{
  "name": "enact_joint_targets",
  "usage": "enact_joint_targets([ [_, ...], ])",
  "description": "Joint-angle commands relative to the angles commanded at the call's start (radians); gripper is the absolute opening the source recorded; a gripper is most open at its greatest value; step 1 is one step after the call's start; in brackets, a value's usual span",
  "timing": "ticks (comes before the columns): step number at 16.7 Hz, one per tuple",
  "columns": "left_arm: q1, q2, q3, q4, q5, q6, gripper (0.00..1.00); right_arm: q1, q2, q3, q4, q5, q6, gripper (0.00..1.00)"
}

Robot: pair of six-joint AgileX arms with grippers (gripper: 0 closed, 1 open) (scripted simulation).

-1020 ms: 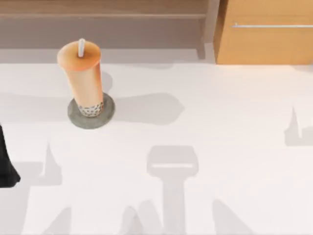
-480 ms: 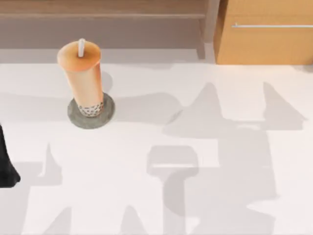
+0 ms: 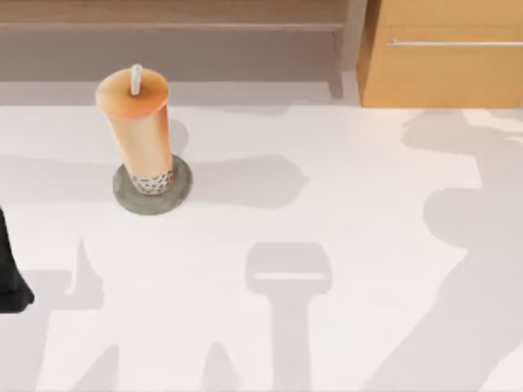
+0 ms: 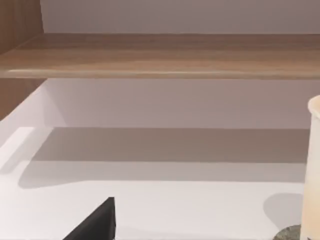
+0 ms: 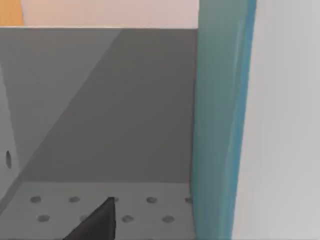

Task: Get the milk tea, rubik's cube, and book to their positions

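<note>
Since 0.5 s ago the big arm shadow has swung from centre-right of the top view to the far right edge; cup and disc haven't shifted.

Milk tea [image 3: 137, 135] stands upright in the upper left of the top view, base centred on the grey disc [image 3: 181, 189], touching it. Orange lid on, white straw [image 3: 136, 79] sticking up through it, dark pearls at the bottom. Disc rim shows all round the cup base.

Left wrist view: cup's edge [image 4: 314, 165] at the right side of the frame, a sliver of disc [image 4: 287, 233] under it. A dark finger tip [image 4: 97, 222] pokes in at the bottom, well apart from the cup. Can't tell if the left gripper is released or clenched.

Left arm [image 3: 10, 273] is a dark shape at the left edge of the top view, lower than the cup, parked.

Right wrist view: a teal upright panel [image 5: 220, 125], grey surfaces and a dotted floor behind, one dark finger tip [image 5: 97, 222] at the bottom. Can't tell the right gripper's state either.

White table [image 3: 327, 220], wooden shelf [image 3: 172, 16] along the top, wooden cabinet [image 3: 441, 73] with a bar handle upper right.
</note>
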Motion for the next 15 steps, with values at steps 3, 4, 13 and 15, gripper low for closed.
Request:
enact_joint_targets([
  [3,0.000,0.000,0.000,0.000,0.000,0.000,1.00,-0.006,0.018,0.024,0.012,-0.007,0.001,1.00],
  [4,0.000,0.000,0.000,0.000,0.000,0.000,1.00,-0.006,0.018,0.024,0.012,-0.007,0.001,1.00],
  [13,0.000,0.000,0.000,0.000,0.000,0.000,1.00,0.016,0.101,0.151,-0.033,0.017,0.000,1.00],
  [15,0.000,0.000,0.000,0.000,0.000,0.000,1.00,0.020,0.117,0.176,-0.042,0.022,0.000,1.00],
])
